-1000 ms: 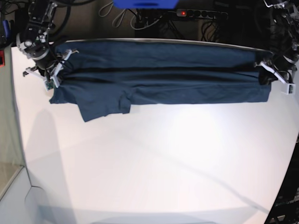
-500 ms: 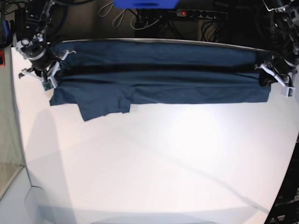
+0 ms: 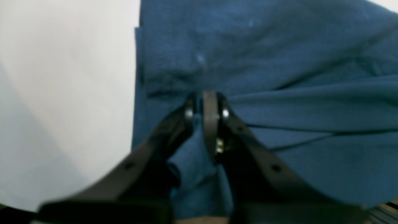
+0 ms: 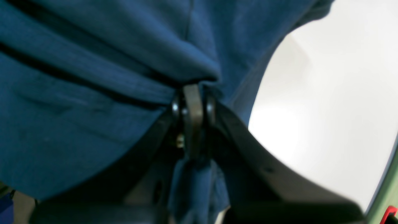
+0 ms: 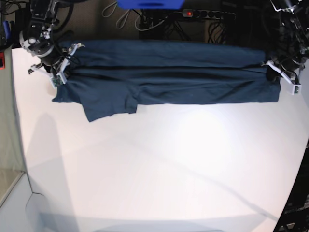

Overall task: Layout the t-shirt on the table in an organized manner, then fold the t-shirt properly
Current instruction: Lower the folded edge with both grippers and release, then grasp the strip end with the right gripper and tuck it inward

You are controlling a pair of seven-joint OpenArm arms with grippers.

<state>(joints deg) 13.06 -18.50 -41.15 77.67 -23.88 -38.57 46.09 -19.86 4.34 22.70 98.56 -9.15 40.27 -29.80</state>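
Observation:
The dark navy t-shirt (image 5: pixel 164 77) hangs stretched in a long band across the far edge of the white table (image 5: pixel 159 169), one sleeve (image 5: pixel 108 108) drooping at lower left. My right gripper (image 5: pixel 60 67), on the base view's left, is shut on the t-shirt's end; its wrist view shows the right gripper (image 4: pixel 192 96) with cloth (image 4: pixel 93 62) bunched between the jaws. My left gripper (image 5: pixel 275 72), on the base view's right, is shut on the other end; in the left wrist view, the left gripper (image 3: pixel 206 104) pinches a fold of the t-shirt (image 3: pixel 264 62).
Behind the table run cables, a power strip (image 5: pixel 207 14) with a red light, and a blue object (image 5: pixel 149 4). The table's left edge drops off beside a pale side surface (image 5: pixel 9 193).
Both grippers have carried the t-shirt farther back, so its top edge now hides the table's far rim. The grips are unchanged.

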